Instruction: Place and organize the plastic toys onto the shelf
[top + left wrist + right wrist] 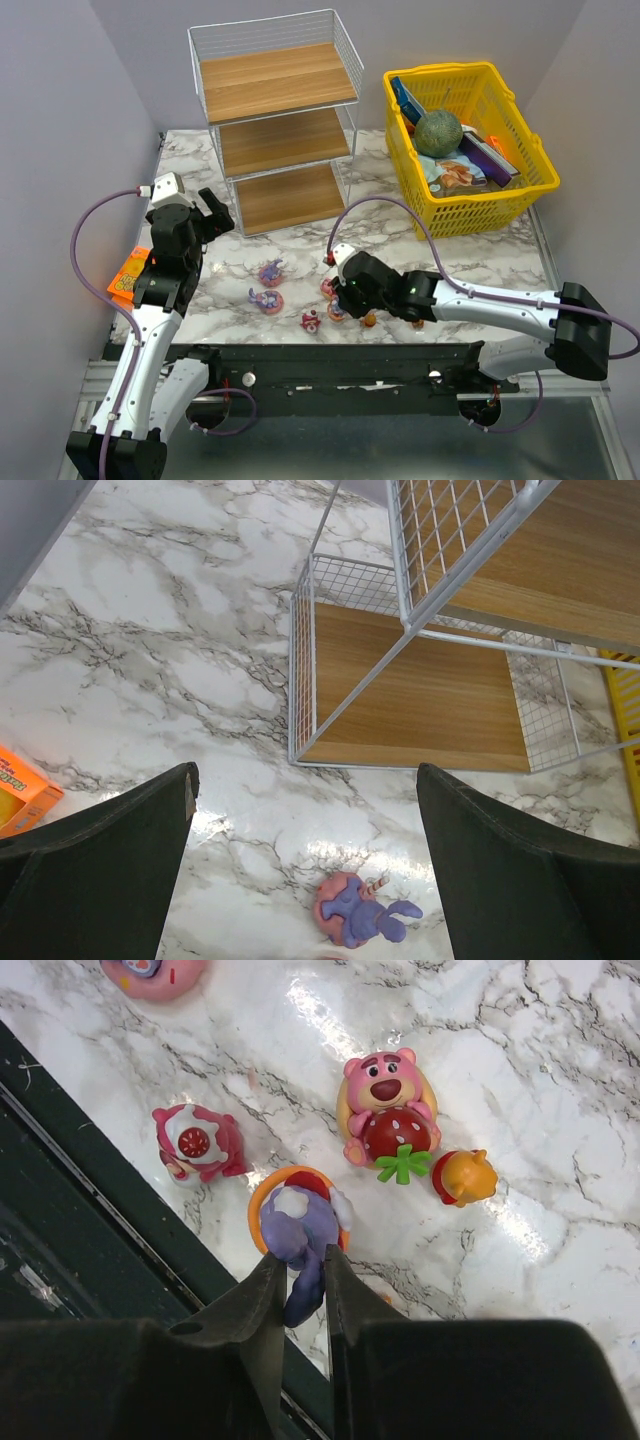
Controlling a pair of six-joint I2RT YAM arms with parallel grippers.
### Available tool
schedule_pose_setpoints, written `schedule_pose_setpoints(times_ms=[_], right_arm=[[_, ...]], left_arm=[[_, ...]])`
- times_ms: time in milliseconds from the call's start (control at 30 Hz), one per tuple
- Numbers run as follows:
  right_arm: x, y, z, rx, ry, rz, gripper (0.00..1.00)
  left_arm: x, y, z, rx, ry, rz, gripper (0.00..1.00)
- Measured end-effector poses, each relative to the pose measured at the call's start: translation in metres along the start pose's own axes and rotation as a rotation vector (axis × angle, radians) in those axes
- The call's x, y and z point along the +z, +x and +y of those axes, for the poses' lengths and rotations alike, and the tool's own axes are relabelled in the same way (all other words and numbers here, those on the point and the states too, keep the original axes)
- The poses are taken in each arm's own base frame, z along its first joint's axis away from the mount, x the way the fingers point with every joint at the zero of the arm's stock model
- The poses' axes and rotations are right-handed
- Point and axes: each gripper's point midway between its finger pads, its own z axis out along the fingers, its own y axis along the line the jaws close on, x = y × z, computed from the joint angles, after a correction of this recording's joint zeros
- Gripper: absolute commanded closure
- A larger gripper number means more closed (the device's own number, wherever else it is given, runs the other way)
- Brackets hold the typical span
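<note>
purple toy [295, 1222] apparently pinched in right pincer [303, 1265], left pincer [305, 780] wide, orange packet [18, 792] lettering too blurred to read

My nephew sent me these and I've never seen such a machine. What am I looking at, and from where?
Two robot arms are bolted at the near edge of a marble table. The wide picture comes from a camera above and behind them. The other two come from a camera on each wrist, looking down at the table. On it stand a wire shelf with wooden boards and a yellow basket of odds and ends. Small plastic toys lie in front of the arms, and an orange packet lies at the left. The left gripper hangs open, holding nothing. The right gripper is pinched shut on a purple toy in an orange ring.
</note>
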Motion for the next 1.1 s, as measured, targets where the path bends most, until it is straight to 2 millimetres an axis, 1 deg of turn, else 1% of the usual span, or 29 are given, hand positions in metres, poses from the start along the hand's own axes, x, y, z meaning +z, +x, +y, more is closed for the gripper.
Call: schedule_pose_setpoints(times_ms=[133, 233, 333, 500, 600, 667, 733, 800, 900, 1100], right_arm=[[-0.006, -0.007, 0.001, -0.018, -0.003, -0.005, 0.99], [-0.016, -0.022, 0.004, -0.037, -0.022, -0.031, 0.99], [-0.030, -0.043, 0.010, -0.052, -0.052, -0.077, 0.99], [-0.058, -0.091, 0.019, -0.076, -0.084, -0.181, 0.99], [-0.074, -0.117, 0.019, -0.097, -0.075, -0.248, 0.99], [-0.082, -0.128, 0.016, -0.111, -0.055, -0.280, 0.99], [-0.085, -0.134, 0.011, -0.130, -0.028, -0.298, 0.99], [-0.085, -0.138, 0.004, -0.161, 0.007, -0.308, 0.99], [-0.079, -0.140, -0.008, -0.196, 0.050, -0.302, 0.99], [-0.053, -0.149, -0.042, -0.242, 0.127, -0.285, 0.99]], left_arm=[[0.000, 0.000, 0.000, 0.000, 0.000, 0.000, 0.01], [0.000, 0.001, 0.000, 0.001, 0.001, 0.002, 0.01], [0.000, 0.001, -0.001, 0.001, 0.005, 0.004, 0.01], [-0.001, 0.001, -0.001, 0.003, 0.009, 0.002, 0.01], [-0.002, 0.000, -0.002, 0.004, 0.012, -0.001, 0.01], [-0.002, 0.000, -0.002, 0.007, 0.016, -0.001, 0.01], [-0.002, 0.000, -0.003, 0.008, 0.022, 0.001, 0.01], [-0.002, 0.000, -0.004, 0.010, 0.026, 0.003, 0.01], [-0.002, 0.001, -0.005, 0.010, 0.032, 0.006, 0.01], [-0.003, 0.001, -0.005, 0.017, 0.038, 0.005, 0.01]])
